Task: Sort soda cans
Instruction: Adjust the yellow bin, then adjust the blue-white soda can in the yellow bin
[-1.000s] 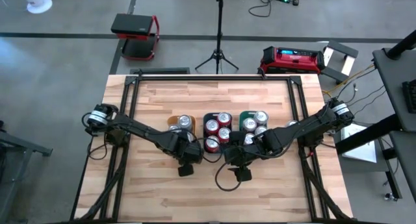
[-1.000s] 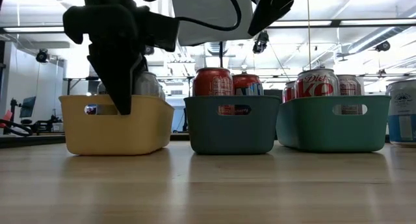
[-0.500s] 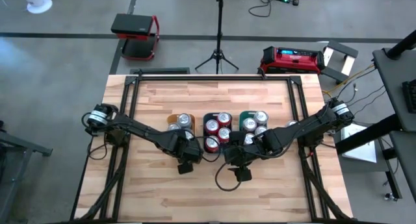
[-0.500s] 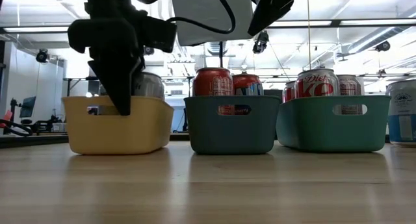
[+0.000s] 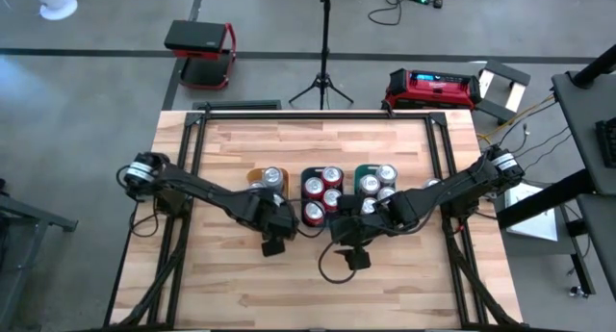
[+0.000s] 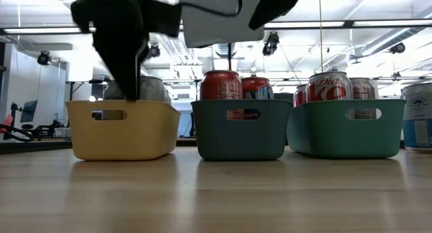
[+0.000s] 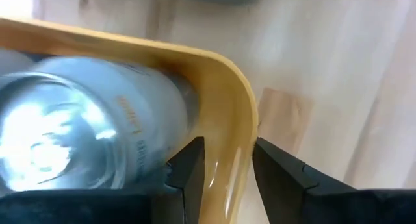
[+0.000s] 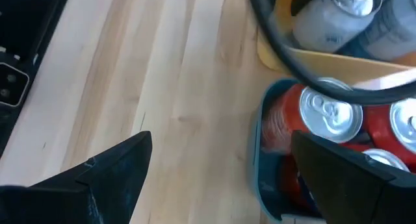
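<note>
**Gripper status at the sorting trays**

Wooden table (image 5: 241, 274) carries three trays in a row at its middle: yellow tray (image 6: 121, 128), dark teal tray (image 6: 239, 128) and green tray (image 6: 347, 128).

Left gripper (image 7: 229, 172): positioned over the yellow tray's near wall. Fingers (image 7: 188, 169) stand a narrow gap apart and straddle the tray's rim, one inside, one outside. Nothing is held. The inner finger sits just beside a silver can (image 7: 91, 130) standing in the tray; contact cannot be confirmed.

Right gripper (image 8: 221, 178): hangs above the near edge of the dark teal tray, fingers spread wide, empty.

Soda cans: silver ones in the yellow tray, red cans (image 8: 325, 113) in the dark teal tray, further cans (image 6: 329, 84) in the green tray.
</note>
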Tool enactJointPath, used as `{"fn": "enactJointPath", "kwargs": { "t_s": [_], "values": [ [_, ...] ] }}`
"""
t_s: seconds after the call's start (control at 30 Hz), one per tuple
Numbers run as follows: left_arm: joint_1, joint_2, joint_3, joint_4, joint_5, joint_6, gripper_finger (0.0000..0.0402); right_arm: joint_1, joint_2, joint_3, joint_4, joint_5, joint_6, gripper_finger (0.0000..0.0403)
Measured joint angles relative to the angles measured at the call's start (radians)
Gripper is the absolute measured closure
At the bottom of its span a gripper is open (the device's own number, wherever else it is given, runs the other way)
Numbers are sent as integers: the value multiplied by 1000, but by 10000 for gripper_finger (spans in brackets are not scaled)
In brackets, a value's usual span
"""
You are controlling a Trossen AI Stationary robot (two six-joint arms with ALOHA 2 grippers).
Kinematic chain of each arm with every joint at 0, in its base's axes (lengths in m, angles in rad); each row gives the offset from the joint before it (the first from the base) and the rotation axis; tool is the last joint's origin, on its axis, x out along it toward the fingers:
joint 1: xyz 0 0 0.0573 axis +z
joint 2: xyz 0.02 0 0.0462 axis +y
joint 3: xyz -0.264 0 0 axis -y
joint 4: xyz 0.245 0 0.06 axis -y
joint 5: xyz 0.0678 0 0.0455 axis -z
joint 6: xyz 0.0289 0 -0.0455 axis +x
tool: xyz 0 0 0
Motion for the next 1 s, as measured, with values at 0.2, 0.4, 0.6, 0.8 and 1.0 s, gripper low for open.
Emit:
{"fn": "enactJointPath", "kwargs": {
  "t_s": [0.2, 0.4, 0.6, 0.8, 1.0],
  "values": [
    [-37, -56, 75, -157, -50, 23, 290, -7, 14, -26, 230, 0, -97, 39],
    [-81, -197, 47, -227, -209, -53, 290, -53, 123, -66, 589, -3, -180, 39],
    [-108, -351, -141, 41, -167, -67, 290, -112, 250, -6, 711, -7, -116, 39],
    [-118, -419, -324, 247, -92, -58, 290, -162, 371, 83, 695, -37, -61, 44],
    [-135, -425, -436, 419, -2, 7, 290, -204, 432, 132, 694, -182, -4, 102]
  ]
}}
